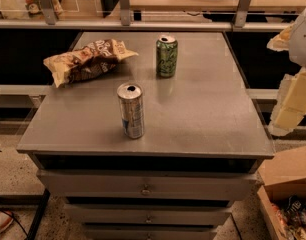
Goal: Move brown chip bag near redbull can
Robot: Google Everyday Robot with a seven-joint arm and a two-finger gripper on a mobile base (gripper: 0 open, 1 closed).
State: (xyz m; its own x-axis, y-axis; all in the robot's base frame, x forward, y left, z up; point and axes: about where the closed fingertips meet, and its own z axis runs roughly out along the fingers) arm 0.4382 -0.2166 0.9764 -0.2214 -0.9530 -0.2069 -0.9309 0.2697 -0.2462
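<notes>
The brown chip bag [85, 60] lies crumpled on the back left of the grey cabinet top [203, 109], its long side running left to right. The redbull can [131, 110], slim and silver with blue markings, stands upright near the front middle, a short way in front of the bag. My gripper [289, 102] hangs at the right edge of the view, off the right side of the cabinet top and far from both the bag and the can. It holds nothing that I can see.
A shorter green can [166, 56] stands upright at the back middle, right of the bag. The cabinet has drawers [145, 188] below. A cardboard box [288, 194] sits on the floor at the right. A metal rail [143, 24] runs behind.
</notes>
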